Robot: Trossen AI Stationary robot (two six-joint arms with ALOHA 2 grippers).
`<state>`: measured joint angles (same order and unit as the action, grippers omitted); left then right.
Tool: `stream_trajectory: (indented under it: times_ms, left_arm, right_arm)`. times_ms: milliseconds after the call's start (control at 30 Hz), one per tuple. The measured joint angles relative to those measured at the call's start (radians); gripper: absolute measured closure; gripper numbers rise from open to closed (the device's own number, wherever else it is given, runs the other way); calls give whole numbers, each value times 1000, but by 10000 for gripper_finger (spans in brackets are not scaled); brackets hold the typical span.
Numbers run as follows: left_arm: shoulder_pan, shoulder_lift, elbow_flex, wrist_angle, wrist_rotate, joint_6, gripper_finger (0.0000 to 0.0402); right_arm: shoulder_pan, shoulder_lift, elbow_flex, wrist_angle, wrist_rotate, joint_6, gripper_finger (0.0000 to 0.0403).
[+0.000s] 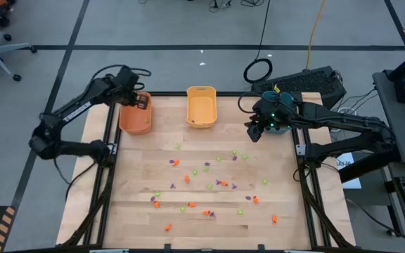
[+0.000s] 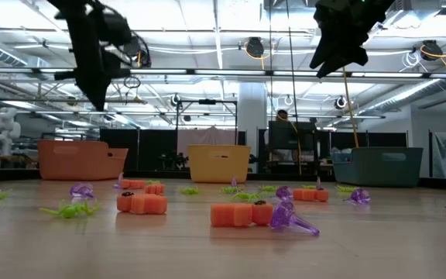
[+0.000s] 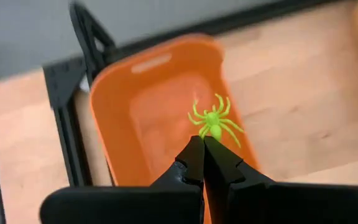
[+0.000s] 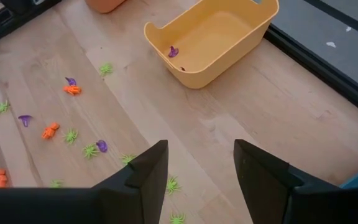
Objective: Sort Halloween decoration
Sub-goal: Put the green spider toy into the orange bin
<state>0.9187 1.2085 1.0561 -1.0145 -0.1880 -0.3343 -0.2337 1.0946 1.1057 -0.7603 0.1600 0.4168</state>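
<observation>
My left gripper (image 3: pixel 202 149) is above the orange bin (image 3: pixel 148 118) at the table's far left, shut on a light green spider trinket (image 3: pixel 213 121). In the high view this gripper (image 1: pixel 142 102) stands over the bin (image 1: pixel 133 119). My right gripper (image 4: pixel 201 163) hangs open and holds nothing near the table's far right corner (image 1: pixel 256 131). Several orange, green and purple trinkets (image 1: pixel 209 186) lie scattered on the wooden table top. My left gripper pinches the green spider by the rear of its body (image 3: pixel 209 134) between the tips of its two fingers. The fingers slant downward over the orange bin. The spider sticks out beyond the fingertips with its legs spread, clear of the bin's floor.
A yellow bin (image 1: pixel 201 107) stands at the far middle with a purple trinket (image 4: pixel 173 52) inside. A teal bin (image 2: pixel 378 165) stands at the far right, below my right gripper. Black frame rails run along the table's sides.
</observation>
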Motion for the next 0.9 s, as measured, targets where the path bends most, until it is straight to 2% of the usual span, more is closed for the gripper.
stream_trajectory:
  times_ms: [233, 467, 767, 900]
  left_arm:
    - [49, 166, 0, -13, 44, 3, 402]
    - [79, 271, -1, -24, 46, -1, 402]
    - [103, 299, -1, -5, 39, -23, 400]
    - [103, 295, -1, 7, 32, -24, 371]
  right_arm:
    - [0, 0, 0, 0, 0, -10, 232]
    - [0, 0, 0, 0, 1, -10, 232]
    - [0, 0, 0, 0, 1, -10, 232]
    - [0, 0, 0, 0, 1, -10, 232]
